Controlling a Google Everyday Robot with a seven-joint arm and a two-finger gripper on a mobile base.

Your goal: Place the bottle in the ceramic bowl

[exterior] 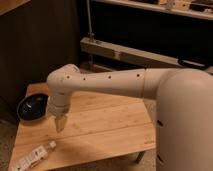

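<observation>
The bottle lies on its side at the front left corner of the wooden table, clear plastic with a white label. The ceramic bowl is black and glossy and sits at the table's left edge, farther back. My gripper points down over the table, to the right of the bowl and above and behind the bottle. It holds nothing that I can see. My white arm reaches in from the right.
The table is small, with edges close on the left and front. A dark wall panel stands behind it, and a metal rail runs at the back. My large white body fills the right side.
</observation>
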